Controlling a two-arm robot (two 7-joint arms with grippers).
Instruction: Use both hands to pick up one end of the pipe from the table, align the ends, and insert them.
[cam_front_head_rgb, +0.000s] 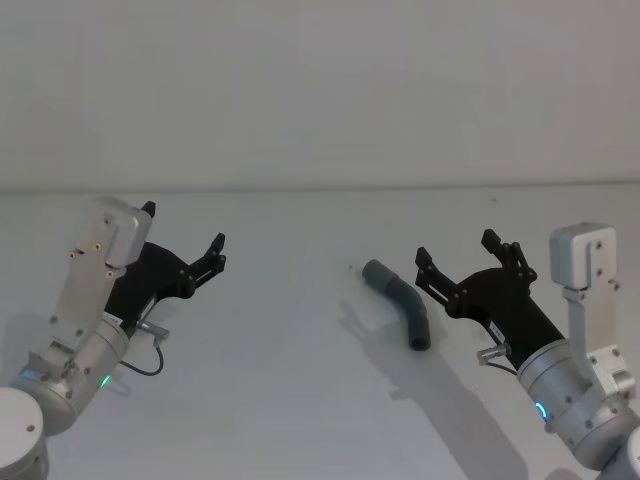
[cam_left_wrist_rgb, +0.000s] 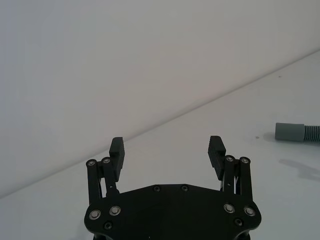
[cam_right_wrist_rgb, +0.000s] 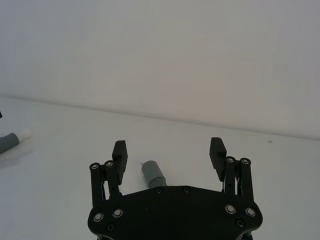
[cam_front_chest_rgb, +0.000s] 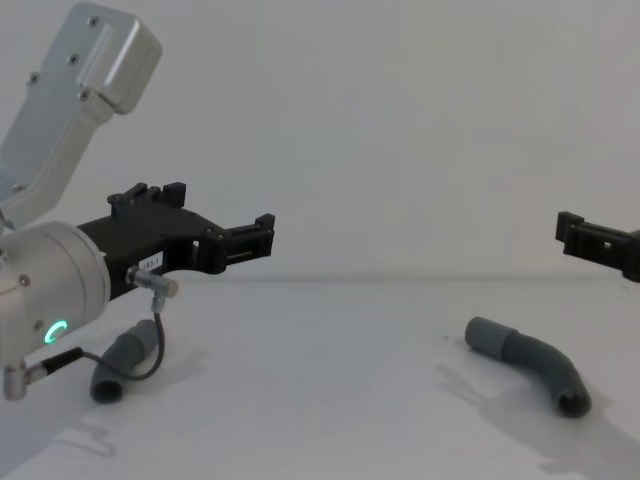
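Left gripper (cam_front_head_rgb: 185, 228) hovers above the white bench (cam_front_head_rgb: 290, 400), jaws spread wide and empty. One grey pipe piece (cam_front_chest_rgb: 122, 362) lies below its wrist. The second pipe piece (cam_front_head_rgb: 400, 300) lies right of centre, near the right gripper (cam_front_head_rgb: 456, 245), whose jaws are also spread and empty.

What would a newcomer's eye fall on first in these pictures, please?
Most striking are the two black plastic grippers above the matte white table, jaws wide open: the left gripper at the left, the right gripper at the right. Between them, nearer the right one, a dark grey ribbed bent hose piece lies on the table; a second dark grey hose piece lies under the left arm.
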